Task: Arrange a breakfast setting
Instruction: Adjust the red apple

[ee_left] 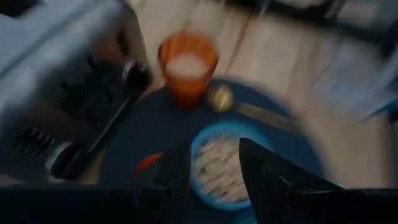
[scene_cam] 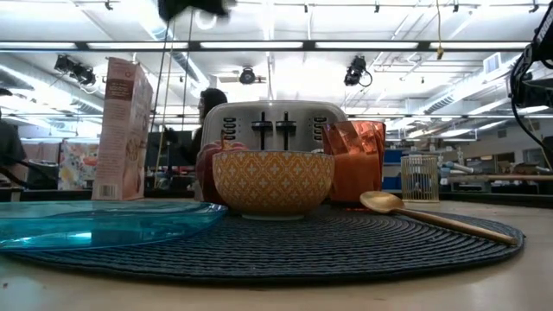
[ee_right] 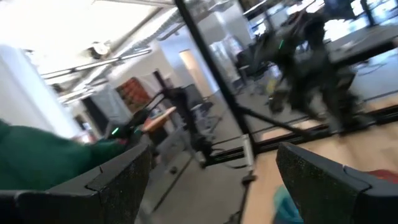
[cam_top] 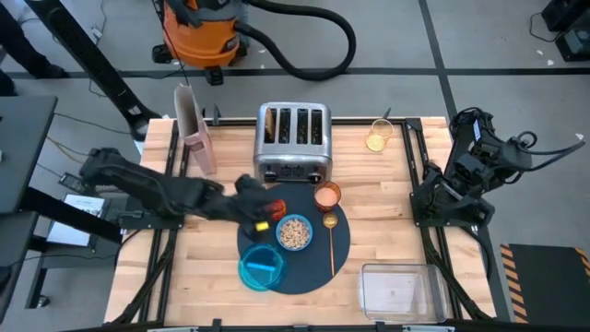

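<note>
A round dark blue mat point(cam_top: 309, 267) lies at the table's middle. On it are a small bowl of cereal point(cam_top: 294, 231), a blue plate point(cam_top: 261, 267), a copper cup point(cam_top: 327, 195), a gold spoon point(cam_top: 331, 244) and a red apple point(cam_top: 277, 207). A brown slice shows in the leftmost slot of the steel toaster point(cam_top: 293, 143). My left gripper point(ee_left: 212, 149) hovers open above the mat's far left part, beside the apple and left of the bowl point(ee_left: 217, 168), with nothing between its fingers. My right gripper point(ee_right: 211, 162) is open and raised at the table's right side.
A pink-and-white cereal box point(cam_top: 196, 129) stands left of the toaster. A glass point(cam_top: 378, 136) stands at the far right and a clear tub point(cam_top: 401, 290) at the near right. Bare wood lies between the mat and the right arm point(cam_top: 461, 180).
</note>
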Controlling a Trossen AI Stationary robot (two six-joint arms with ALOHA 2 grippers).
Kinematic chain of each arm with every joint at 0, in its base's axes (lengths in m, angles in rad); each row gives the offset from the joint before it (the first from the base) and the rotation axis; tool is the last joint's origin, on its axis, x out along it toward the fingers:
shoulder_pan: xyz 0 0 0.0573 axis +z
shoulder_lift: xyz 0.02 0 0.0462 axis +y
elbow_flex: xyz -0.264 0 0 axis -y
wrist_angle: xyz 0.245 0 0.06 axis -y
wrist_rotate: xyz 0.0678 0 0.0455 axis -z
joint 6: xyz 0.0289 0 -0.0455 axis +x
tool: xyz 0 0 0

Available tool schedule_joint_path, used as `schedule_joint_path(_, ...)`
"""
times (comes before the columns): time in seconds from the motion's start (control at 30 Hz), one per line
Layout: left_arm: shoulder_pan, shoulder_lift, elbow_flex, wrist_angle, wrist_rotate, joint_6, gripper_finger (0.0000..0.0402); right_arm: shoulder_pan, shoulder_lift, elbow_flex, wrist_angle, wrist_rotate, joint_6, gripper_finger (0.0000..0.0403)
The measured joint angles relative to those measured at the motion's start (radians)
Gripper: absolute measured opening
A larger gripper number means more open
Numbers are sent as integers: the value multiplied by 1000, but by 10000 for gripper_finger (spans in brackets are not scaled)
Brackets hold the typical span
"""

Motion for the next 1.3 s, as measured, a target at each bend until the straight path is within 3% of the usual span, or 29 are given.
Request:
schedule_joint_path(0.2,-6,126,-82,47,-38,67,142,0,0,0,21,106,-59,350)
schedule_joint_path(0.5,2,218,-93,43,-8,239,142,0,0,0,73,167,-79,350)
schedule_joint_path(0.9,53,308,-93,6,23,287,142,0,0,0,79,168,-86,350)
schedule_joint_path(1.3,67,313,-93,7,14,279,140,0,0,0,82,166,-78,350)
